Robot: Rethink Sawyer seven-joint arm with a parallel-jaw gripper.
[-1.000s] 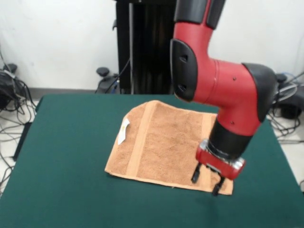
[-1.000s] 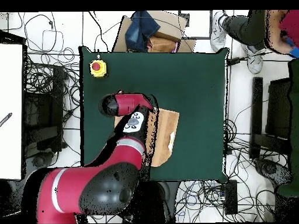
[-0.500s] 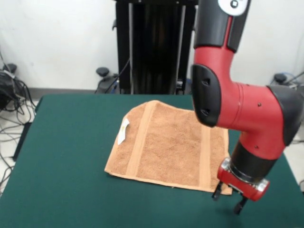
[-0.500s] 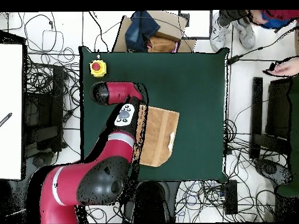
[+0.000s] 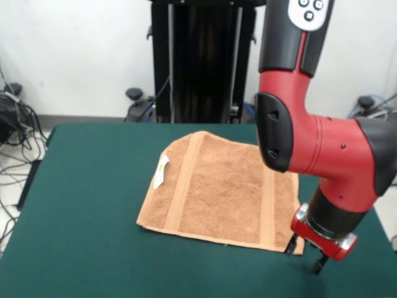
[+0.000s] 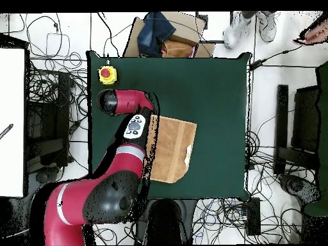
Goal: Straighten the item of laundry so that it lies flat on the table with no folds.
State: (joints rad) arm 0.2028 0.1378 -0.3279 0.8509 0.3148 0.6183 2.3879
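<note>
Shifted off the towel (image 5: pixel 218 190) toward four o'clock, the hand (image 5: pixel 305 256) hangs fingers apart over the green desk (image 5: pixel 80 205), cables (image 5: pixel 13 133) strewn around the floor.

A yellow box with a red button (image 6: pixel 107 74) sits at one worktop (image 6: pixel 211 96) corner, a cardboard box holding dark blue cloth (image 6: pixel 163 35) lies beyond the edge, cables (image 6: pixel 48 77) sprawl over the floor, and a person's feet (image 6: pixel 253 25) show nearby.

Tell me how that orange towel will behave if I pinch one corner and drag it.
The terry towel will likely drape limply, since it lies thin and flat. Its looped pile probably grips the green felt table, so dragging may bunch it. It looks light.
</note>
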